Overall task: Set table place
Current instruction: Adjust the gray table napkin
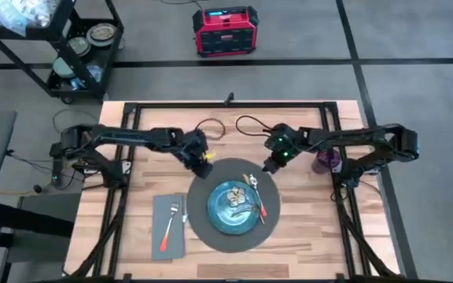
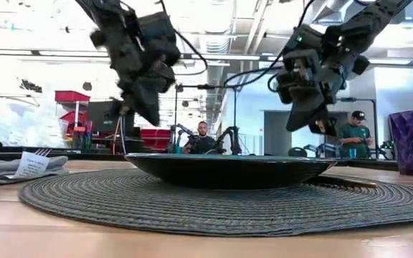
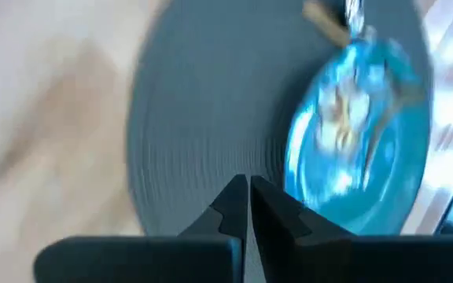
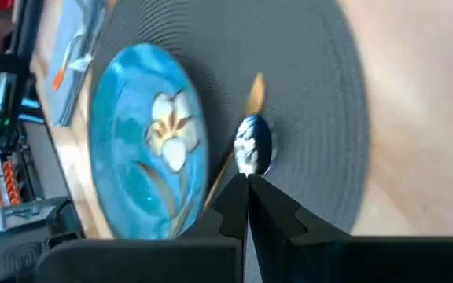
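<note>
High view: table (image 1: 305,236) light wood under both arms | place (image 1: 211,232), round grey mat, lies below and between the grippers; teal plate (image 1: 233,207) on it | napkin (image 1: 169,228) beside left gripper's side, fork (image 1: 168,230) on it | left gripper (image 1: 204,167) fingers pressed together above mat's edge; right gripper (image 1: 269,166) likewise closed, empty, above a spoon (image 4: 252,147)

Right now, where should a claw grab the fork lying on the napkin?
Grip the fork's orange handle near its middle, coming straight down from above. It lies flat and lengthwise on the grey napkin, so the fingers should straddle its narrow width. The left claw is nearer.
</note>
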Available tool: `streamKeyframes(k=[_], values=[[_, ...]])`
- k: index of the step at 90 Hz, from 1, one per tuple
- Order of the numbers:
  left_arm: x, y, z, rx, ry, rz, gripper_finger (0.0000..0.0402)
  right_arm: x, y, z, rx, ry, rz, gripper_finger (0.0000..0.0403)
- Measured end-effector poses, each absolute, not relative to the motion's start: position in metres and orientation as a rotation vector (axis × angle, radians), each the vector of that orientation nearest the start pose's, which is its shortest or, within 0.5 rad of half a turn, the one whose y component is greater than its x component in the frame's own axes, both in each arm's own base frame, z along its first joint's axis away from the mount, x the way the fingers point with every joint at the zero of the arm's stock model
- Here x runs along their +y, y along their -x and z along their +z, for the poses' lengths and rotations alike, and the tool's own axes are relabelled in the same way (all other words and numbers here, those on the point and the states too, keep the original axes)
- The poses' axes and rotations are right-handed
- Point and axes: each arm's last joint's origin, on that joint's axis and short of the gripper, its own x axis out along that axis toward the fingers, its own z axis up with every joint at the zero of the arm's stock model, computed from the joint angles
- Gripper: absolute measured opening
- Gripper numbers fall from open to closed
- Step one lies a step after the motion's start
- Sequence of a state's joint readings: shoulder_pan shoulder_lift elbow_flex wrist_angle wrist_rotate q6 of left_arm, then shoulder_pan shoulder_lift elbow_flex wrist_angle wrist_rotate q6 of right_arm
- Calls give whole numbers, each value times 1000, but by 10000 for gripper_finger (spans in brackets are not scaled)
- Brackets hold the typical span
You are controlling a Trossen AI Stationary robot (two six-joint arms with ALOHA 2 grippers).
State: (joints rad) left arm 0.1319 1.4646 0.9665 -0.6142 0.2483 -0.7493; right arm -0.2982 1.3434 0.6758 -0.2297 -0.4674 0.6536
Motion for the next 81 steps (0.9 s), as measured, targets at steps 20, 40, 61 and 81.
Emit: streamKeyframes(k=[20, 40, 61, 81], values=[[-56, -247, 232, 1210, 881, 373, 0, -45, -238, 192, 877, -901, -102, 0], [-105, -218, 216, 1394, 846, 557, 0, -37, -242, 188, 901, -896, -98, 0], [-118, -204, 179, 1492, 844, 572, 0, -35, -243, 187, 902, -890, -94, 0], [-116, -195, 150, 1477, 947, 569, 0, -35, -243, 188, 903, -910, -106, 0]])
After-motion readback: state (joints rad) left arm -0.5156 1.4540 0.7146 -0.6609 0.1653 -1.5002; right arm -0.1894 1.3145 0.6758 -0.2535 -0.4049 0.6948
